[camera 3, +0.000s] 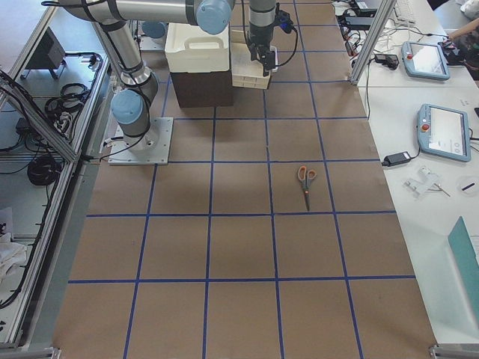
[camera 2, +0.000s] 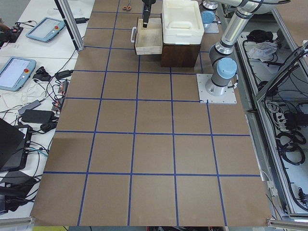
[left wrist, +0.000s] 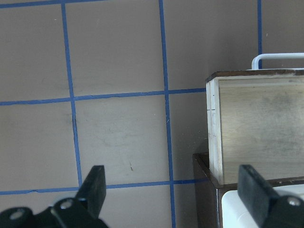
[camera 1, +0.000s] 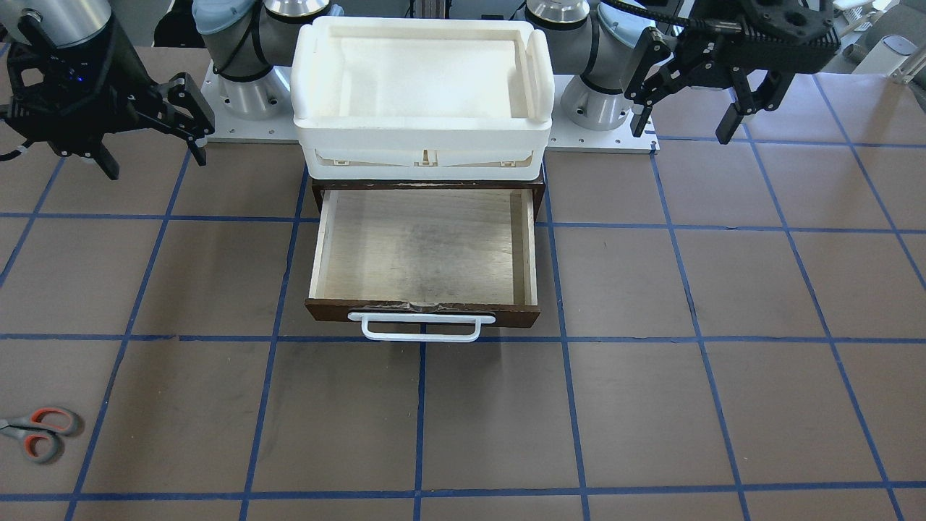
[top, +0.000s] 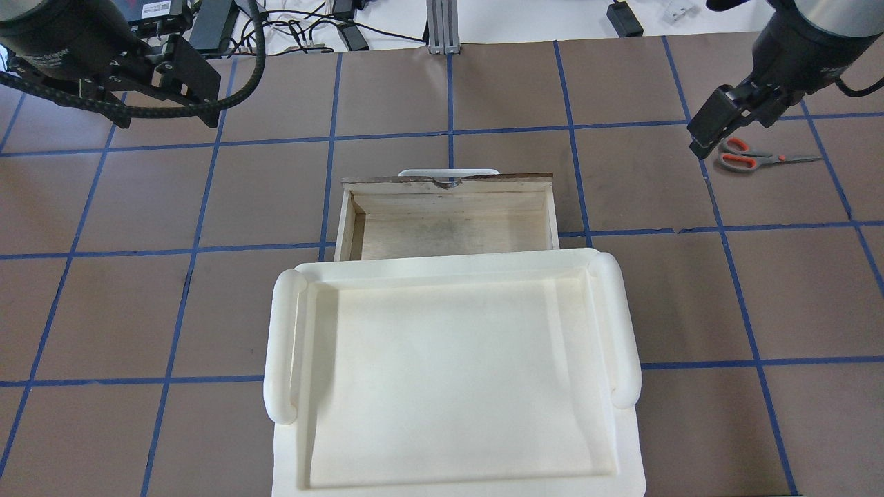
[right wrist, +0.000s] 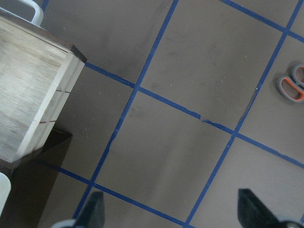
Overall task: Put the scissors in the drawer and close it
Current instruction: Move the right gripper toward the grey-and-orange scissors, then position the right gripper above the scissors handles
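Observation:
The scissors (camera 1: 40, 433), grey handles lined orange-red, lie flat on the brown table far out on my right side. They also show in the overhead view (top: 749, 156) and the exterior right view (camera 3: 305, 184), and their handles at the right wrist view's edge (right wrist: 292, 85). The drawer (camera 1: 423, 250) is pulled open and empty, its white bar handle (camera 1: 421, 329) facing away from me. My right gripper (top: 711, 128) is open and empty, raised above the table beside the scissors. My left gripper (camera 1: 684, 119) is open and empty, raised on the drawer's other side.
A white plastic tray (camera 1: 423, 134) sits on top of the dark cabinet that holds the drawer and overhangs the drawer's back part. The table is brown with a blue tape grid. Both arm bases (camera 1: 242, 94) stand behind the cabinet.

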Available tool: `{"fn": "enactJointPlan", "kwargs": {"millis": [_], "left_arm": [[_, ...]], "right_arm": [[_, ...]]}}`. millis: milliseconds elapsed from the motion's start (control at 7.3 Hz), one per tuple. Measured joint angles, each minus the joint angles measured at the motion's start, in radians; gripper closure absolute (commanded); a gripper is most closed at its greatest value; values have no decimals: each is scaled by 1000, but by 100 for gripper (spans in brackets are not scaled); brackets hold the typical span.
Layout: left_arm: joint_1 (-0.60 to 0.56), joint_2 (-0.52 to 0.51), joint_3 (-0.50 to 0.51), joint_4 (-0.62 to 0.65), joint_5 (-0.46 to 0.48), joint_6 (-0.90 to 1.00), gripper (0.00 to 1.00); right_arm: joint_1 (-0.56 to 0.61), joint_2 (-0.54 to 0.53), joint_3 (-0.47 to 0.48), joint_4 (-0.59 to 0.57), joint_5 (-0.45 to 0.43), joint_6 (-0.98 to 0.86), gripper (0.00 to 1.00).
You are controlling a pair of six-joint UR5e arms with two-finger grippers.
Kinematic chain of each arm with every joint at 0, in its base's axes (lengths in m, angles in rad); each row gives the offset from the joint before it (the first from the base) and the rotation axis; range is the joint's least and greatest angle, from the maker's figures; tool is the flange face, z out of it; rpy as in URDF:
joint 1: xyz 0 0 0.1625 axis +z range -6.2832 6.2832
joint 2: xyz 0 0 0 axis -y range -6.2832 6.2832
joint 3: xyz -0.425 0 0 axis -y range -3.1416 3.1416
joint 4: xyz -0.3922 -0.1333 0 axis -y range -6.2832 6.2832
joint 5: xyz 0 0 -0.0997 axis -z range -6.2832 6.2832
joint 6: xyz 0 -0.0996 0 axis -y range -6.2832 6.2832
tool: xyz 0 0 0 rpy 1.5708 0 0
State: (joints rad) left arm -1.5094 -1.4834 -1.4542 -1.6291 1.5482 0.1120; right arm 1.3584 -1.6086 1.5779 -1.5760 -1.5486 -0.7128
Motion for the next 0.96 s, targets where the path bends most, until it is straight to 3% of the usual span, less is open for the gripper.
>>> {"fn": "enactJointPlan", "kwargs": {"millis": [548,959], "left_arm": [[0,0,0,0,0,0,0],[0,0,0,0,0,0,0]], "right_arm": [[-127,134,7,-68,1,-396,0],[-224,261,7,-181,40,-560,0]]}}
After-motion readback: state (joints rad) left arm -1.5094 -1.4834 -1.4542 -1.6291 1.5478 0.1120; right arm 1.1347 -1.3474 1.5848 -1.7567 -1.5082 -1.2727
